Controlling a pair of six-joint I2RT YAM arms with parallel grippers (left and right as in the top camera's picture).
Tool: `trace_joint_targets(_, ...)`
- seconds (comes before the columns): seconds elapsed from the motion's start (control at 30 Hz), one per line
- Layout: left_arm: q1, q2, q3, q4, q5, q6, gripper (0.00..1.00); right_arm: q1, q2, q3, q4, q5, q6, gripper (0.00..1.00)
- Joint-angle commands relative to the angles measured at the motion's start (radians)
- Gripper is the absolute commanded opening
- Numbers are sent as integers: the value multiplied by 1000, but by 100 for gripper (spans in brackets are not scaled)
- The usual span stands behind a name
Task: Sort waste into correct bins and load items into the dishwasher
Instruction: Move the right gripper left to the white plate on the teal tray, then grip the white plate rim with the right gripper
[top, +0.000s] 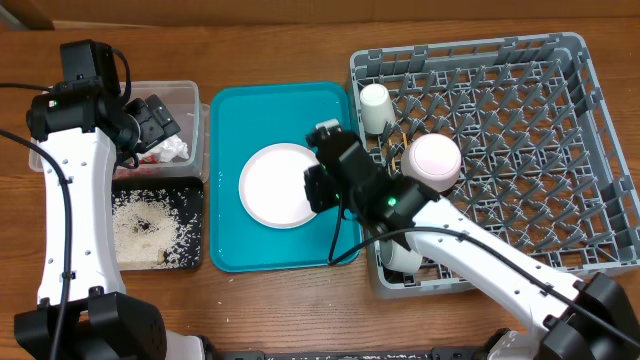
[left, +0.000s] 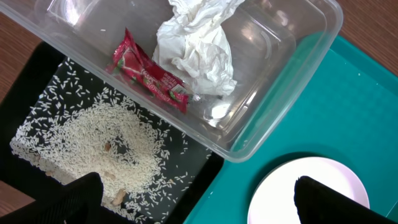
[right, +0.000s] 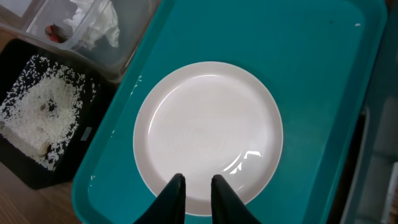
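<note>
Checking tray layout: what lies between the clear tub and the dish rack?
In the overhead view, the teal tray lies between the clear tub and dish rack, carrying the white plate.

We see a teal tray (top: 225, 180) lying flat on the wooden table (top: 300, 45), about midway between the left and right sides of the scene. It is rectangular with rounded corners and a raised rim, and its surface shines a little under the light. The table is brown with a visible grain, bare along the far edge and at the near left corner. Black cables (top: 20, 85) run across its far left part.
</note>
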Motion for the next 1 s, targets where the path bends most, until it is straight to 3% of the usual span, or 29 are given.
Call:
trace_joint_targets(0.0,-2,3,23,1,2,-13,100,6,40,113,-58,13,-53,17)
trace_joint_targets(0.23,-2,3,23,1,2,-13,100,2,190,207,-103,24,-108,20)
trace_joint_targets(0.5,-2,3,23,1,2,-13,100,2,314,208,-35,257,-107,23)
trace_joint_targets(0.97,-2,3,23,1,2,-13,100,-47,455,208,-2,262,-107,34)
